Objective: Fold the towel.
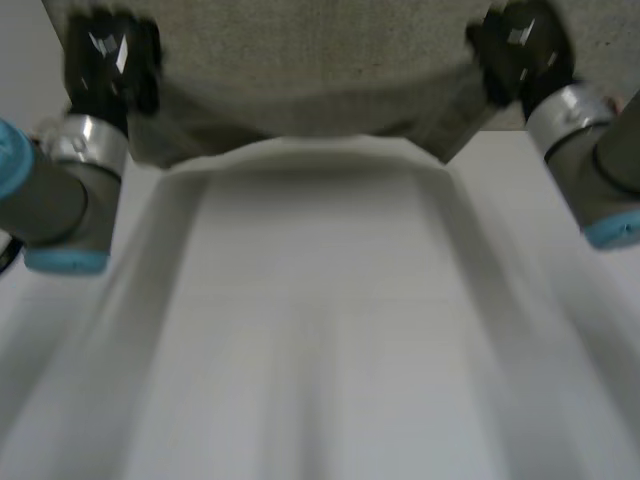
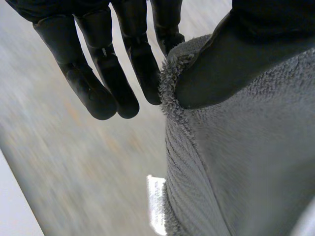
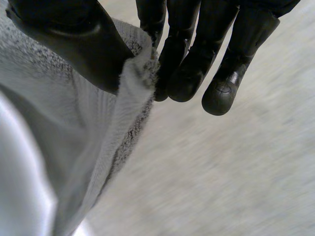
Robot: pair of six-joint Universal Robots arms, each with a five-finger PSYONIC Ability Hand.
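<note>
The towel [image 1: 300, 60] hangs lifted above the counter [image 1: 320, 350]. The left hand [image 1: 105, 60] and right hand [image 1: 520, 48] each pinch what seems an upper corner, thumb against finger. The fold looks under way; next, the held edge needs carrying over evenly.

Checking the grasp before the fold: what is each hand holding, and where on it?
The towel: the left hand pinches its left edge, the right hand its right edge.

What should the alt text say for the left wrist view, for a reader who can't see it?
The robot's left hand pinches the fluffy edge of a grey towel between thumb and fingers, its other fingers straight beside it. A white label sits at the towel's edge.
</note>
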